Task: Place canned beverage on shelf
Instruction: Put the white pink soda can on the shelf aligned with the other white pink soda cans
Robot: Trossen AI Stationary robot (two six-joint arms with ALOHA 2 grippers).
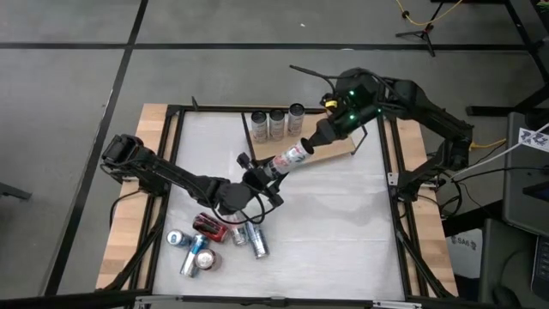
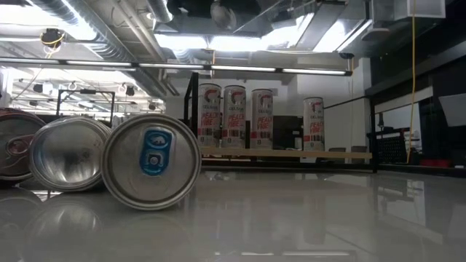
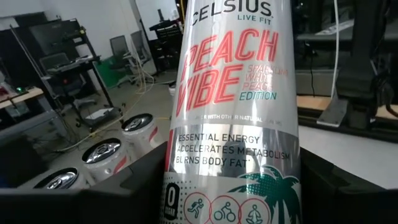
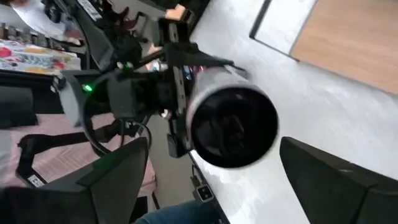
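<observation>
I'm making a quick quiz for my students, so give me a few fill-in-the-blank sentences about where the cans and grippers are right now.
1. The left gripper holds a can labelled Peach ____.
2. On the shelf stand ____ upright cans.
3. The right gripper, at that can's far end, has its jaws ____.
4. The loose cans near the table's front lie on their ____.

Missing words: Vibe; four; open; sides

held can (image 3: 233, 118) top & base cropped, left gripper (image 3: 233, 186) mostly hidden, leftmost can (image 2: 11, 145) cut off
</observation>
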